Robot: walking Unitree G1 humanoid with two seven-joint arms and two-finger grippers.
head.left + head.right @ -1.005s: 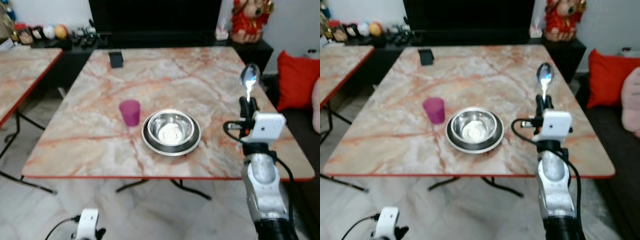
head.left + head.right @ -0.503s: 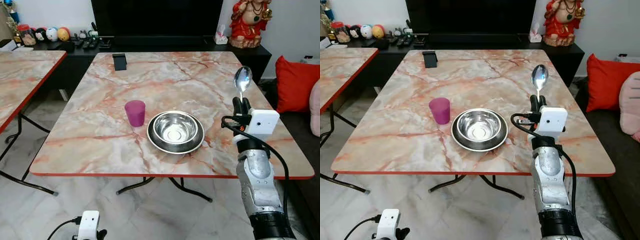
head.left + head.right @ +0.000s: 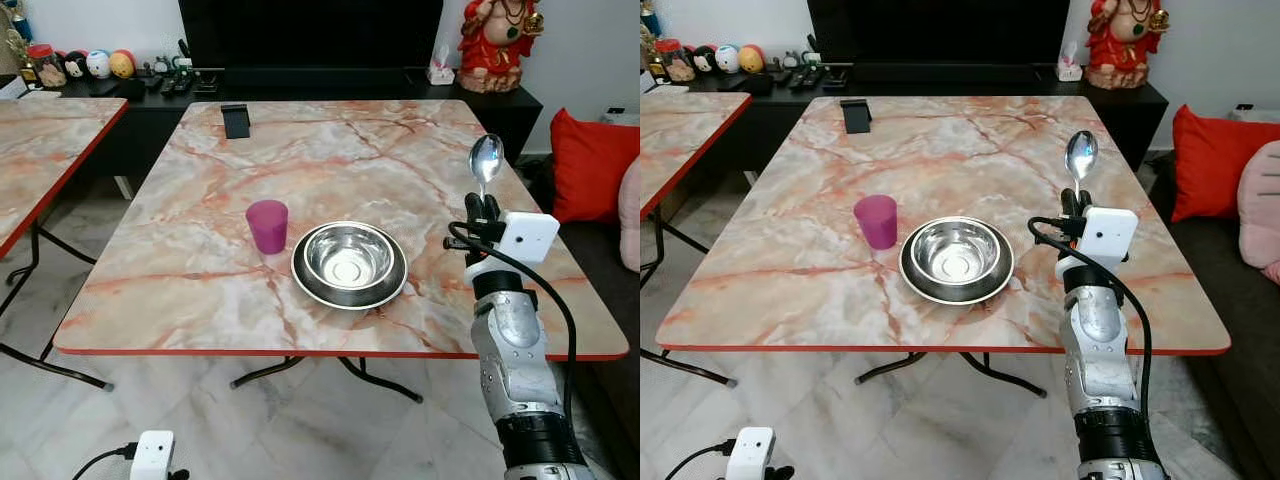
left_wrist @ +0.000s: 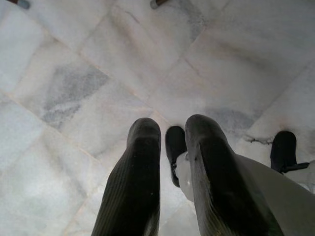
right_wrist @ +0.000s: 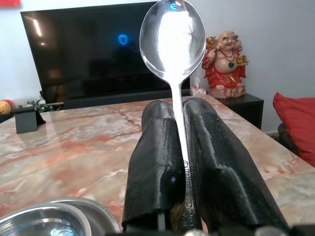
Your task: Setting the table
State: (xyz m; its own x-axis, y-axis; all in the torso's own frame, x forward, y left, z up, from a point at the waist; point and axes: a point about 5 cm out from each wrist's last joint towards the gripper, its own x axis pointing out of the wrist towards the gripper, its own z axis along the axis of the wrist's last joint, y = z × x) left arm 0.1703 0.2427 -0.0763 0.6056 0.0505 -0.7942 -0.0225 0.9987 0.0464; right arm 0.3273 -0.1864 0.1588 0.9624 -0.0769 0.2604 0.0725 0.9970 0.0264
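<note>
Beside the bowl [image 3: 349,265] and purple cup [image 3: 267,225], right tool [image 3: 481,208] clamps an upright spoon [image 3: 486,158].

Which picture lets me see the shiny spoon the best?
The right wrist view: the spoon looms large there, bowl up, its handle pinched between the right gripper fingers. Both eye views show the same spoon small and upright above the table, beside the steel bowl. The left wrist view faces the floor.

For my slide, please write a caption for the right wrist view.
Right gripper holds a spoon upright above the marble table, near the steel bowl.
</note>
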